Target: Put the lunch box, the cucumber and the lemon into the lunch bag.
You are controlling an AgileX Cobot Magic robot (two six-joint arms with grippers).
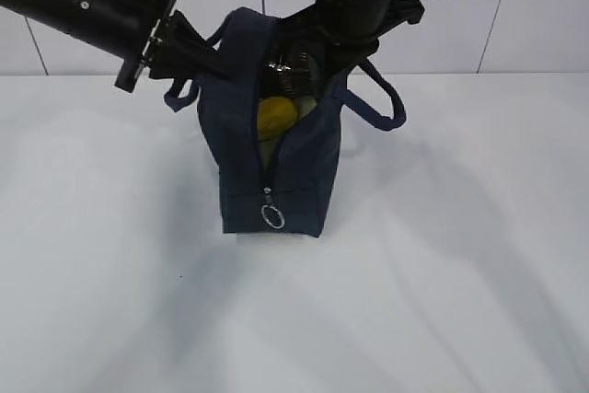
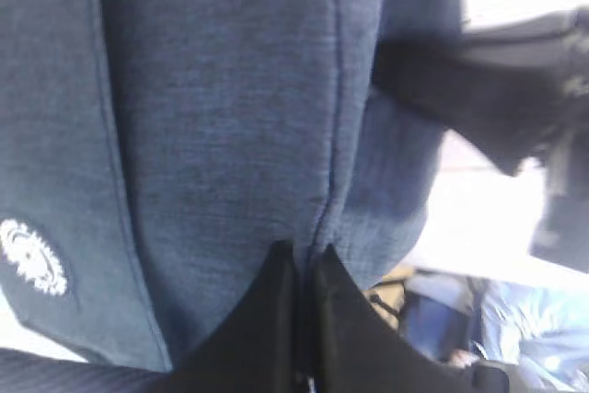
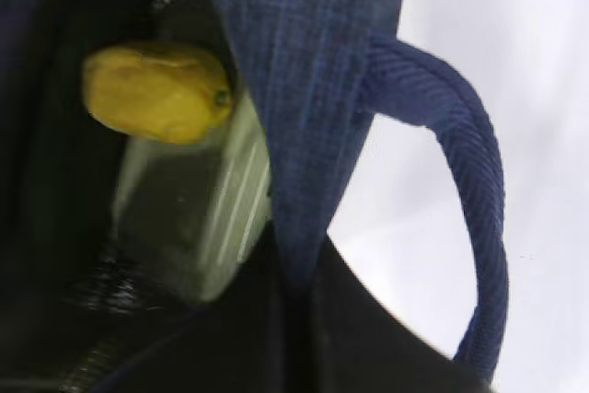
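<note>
the left gripper (image 2: 304,319) is pinching a fold of the lunch bag (image 1: 276,149) wall, its two dark fingers (image 2: 267,319) pressing together on the navy fabric with cloth running between them. in the exterior view that arm is reaching in from the upper left and holding the bag's left top edge. the right gripper (image 3: 290,319) is clamping the opposite wall, the fabric edge coming down between its fingers, with a padded loop handle (image 3: 469,200) hanging just to the right of it. between the two held walls the mouth of the bag is gaping open. inside, the lemon (image 3: 156,89) is lying on top of the lunch box (image 3: 198,218), whose pale green lid is showing below it. the cucumber is not showing in any view. the zipper's silver ring pull (image 1: 272,216) is hanging at the front of the bag, which is standing on the white table (image 1: 460,273)
</note>
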